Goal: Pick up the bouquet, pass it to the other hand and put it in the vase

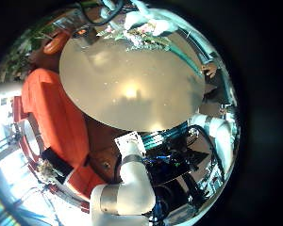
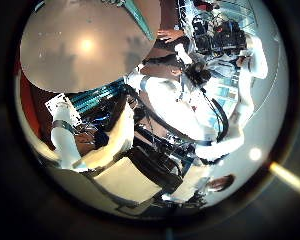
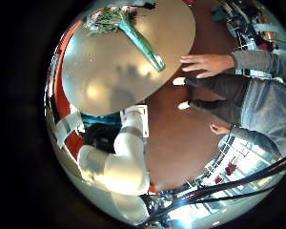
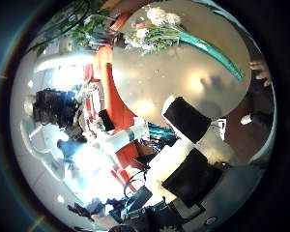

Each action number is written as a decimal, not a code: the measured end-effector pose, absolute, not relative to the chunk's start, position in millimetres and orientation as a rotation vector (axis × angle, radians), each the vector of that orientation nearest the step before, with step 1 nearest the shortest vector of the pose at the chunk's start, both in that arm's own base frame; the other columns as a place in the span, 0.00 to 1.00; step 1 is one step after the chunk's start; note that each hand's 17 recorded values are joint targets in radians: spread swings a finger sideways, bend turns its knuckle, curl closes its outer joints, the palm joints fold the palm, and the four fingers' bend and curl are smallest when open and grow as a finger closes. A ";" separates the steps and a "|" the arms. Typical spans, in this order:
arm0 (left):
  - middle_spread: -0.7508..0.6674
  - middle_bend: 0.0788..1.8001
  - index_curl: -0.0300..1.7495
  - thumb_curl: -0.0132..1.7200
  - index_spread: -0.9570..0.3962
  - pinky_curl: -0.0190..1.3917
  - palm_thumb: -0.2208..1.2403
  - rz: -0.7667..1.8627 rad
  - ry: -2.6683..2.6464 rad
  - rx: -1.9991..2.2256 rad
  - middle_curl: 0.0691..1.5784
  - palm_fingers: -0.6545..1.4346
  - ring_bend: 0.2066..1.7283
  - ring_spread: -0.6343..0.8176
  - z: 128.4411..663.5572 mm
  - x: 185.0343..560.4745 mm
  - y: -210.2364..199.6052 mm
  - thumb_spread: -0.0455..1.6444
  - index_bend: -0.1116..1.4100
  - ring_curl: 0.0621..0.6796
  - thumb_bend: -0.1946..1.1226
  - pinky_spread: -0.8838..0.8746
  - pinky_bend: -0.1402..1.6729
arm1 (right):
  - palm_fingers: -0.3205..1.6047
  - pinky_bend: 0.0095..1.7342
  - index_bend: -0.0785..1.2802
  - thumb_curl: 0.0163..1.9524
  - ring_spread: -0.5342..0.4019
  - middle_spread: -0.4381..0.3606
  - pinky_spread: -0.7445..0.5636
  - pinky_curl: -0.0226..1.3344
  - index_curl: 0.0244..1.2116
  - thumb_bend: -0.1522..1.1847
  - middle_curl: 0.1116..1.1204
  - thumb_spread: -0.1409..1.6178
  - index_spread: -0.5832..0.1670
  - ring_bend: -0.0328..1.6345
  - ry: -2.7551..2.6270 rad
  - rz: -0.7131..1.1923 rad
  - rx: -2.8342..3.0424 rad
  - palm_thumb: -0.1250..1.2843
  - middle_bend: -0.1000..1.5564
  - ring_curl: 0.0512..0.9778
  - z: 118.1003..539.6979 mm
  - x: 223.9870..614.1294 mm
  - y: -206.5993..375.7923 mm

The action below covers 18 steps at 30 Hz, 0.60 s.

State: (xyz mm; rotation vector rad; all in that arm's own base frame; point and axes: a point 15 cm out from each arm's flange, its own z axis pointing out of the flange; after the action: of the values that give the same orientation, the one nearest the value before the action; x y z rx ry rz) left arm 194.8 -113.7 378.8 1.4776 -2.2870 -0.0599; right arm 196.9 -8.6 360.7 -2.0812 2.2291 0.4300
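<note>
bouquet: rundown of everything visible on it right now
The bouquet lies flat on the bare round table, near its edge. It has a long stem bundle in a smooth wrap that ends out over the tabletop, and a head of pale blossoms with green foliage at the other end. It looks intact and bundled, not scattered. Only the tabletop touches it; no robot hand is seen gripping it in these palm views. No vase shows anywhere.

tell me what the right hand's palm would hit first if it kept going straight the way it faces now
Probably the bouquet, or the round table beside it. The bouquet's green wrapped stems lie on the tabletop within the right palm views, with nothing between them and the palm. Depth is unclear, and the hand's fingers barely show.
</note>
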 end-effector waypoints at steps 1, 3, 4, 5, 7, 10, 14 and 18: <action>0.79 0.07 0.30 0.20 0.71 0.16 0.42 -0.072 -2.292 1.476 0.19 0.40 0.12 0.81 378.4 196.9 -111.9 0.70 0.34 0.22 0.13 0.79 0.17 | 0.39 0.29 0.18 0.18 0.61 0.47 0.85 0.11 0.23 0.11 0.26 0.81 0.27 0.37 2.248 0.429 -2.056 0.51 0.23 0.15 358.3 201.8 -13.8; 0.80 0.06 0.29 0.20 0.71 0.16 0.42 -0.110 -2.307 1.479 0.19 0.39 0.12 0.81 376.8 200.8 -105.1 0.70 0.33 0.22 0.13 0.79 0.17 | 0.39 0.30 0.18 0.18 0.60 0.48 0.84 0.11 0.23 0.10 0.26 0.81 0.27 0.38 2.293 0.440 -2.000 0.51 0.24 0.15 353.2 212.2 -26.5; 0.80 0.06 0.29 0.19 0.71 0.16 0.41 -0.123 -2.316 1.475 0.18 0.39 0.12 0.81 376.3 202.5 -102.6 0.70 0.33 0.22 0.13 0.79 0.17 | 0.39 0.30 0.18 0.18 0.60 0.48 0.84 0.11 0.23 0.10 0.26 0.80 0.28 0.38 2.321 0.454 -1.967 0.51 0.24 0.15 350.0 217.7 -34.5; 0.80 0.06 0.29 0.20 0.71 0.16 0.41 -0.132 -2.324 1.467 0.18 0.39 0.12 0.81 375.2 203.4 -100.8 0.70 0.33 0.22 0.13 0.79 0.17 | 0.39 0.30 0.18 0.18 0.59 0.49 0.84 0.11 0.23 0.10 0.26 0.79 0.28 0.39 2.342 0.472 -1.941 0.50 0.24 0.15 346.7 222.4 -41.0; 0.80 0.06 0.29 0.20 0.71 0.16 0.41 -0.140 -2.339 1.442 0.18 0.39 0.12 0.82 373.5 204.4 -98.9 0.70 0.32 0.22 0.13 0.79 0.17 | 0.39 0.30 0.17 0.18 0.59 0.49 0.84 0.12 0.23 0.09 0.26 0.79 0.30 0.39 2.380 0.521 -1.900 0.49 0.25 0.16 336.4 231.6 -52.4; 0.81 0.06 0.29 0.20 0.71 0.16 0.40 -0.138 -2.352 1.424 0.18 0.39 0.12 0.82 372.1 206.0 -98.1 0.70 0.32 0.22 0.13 0.79 0.17 | 0.39 0.30 0.17 0.19 0.56 0.50 0.83 0.11 0.22 0.09 0.27 0.76 0.34 0.42 2.417 0.549 -1.852 0.48 0.26 0.17 317.8 248.1 -66.9; 0.81 0.06 0.29 0.19 0.72 0.16 0.40 -0.131 -2.354 1.403 0.18 0.39 0.12 0.82 370.3 209.1 -94.3 0.70 0.32 0.22 0.13 0.79 0.17 | 0.40 0.29 0.18 0.19 0.51 0.49 0.81 0.11 0.22 0.10 0.29 0.74 0.39 0.45 2.447 0.551 -1.816 0.47 0.29 0.19 292.6 270.0 -80.1; 0.81 0.06 0.29 0.19 0.72 0.17 0.40 -0.123 -2.349 1.397 0.18 0.39 0.12 0.82 369.5 214.6 -90.3 0.70 0.32 0.23 0.13 0.79 0.17 | 0.40 0.29 0.18 0.19 0.48 0.48 0.80 0.11 0.23 0.10 0.30 0.73 0.42 0.48 2.475 0.586 -1.791 0.48 0.30 0.20 265.3 286.1 -89.0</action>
State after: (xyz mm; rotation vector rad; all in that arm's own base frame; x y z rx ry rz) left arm 214.6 -90.3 369.5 1.3968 -2.3494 -0.1230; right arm 286.1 -89.0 265.3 -1.7910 2.4755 0.5859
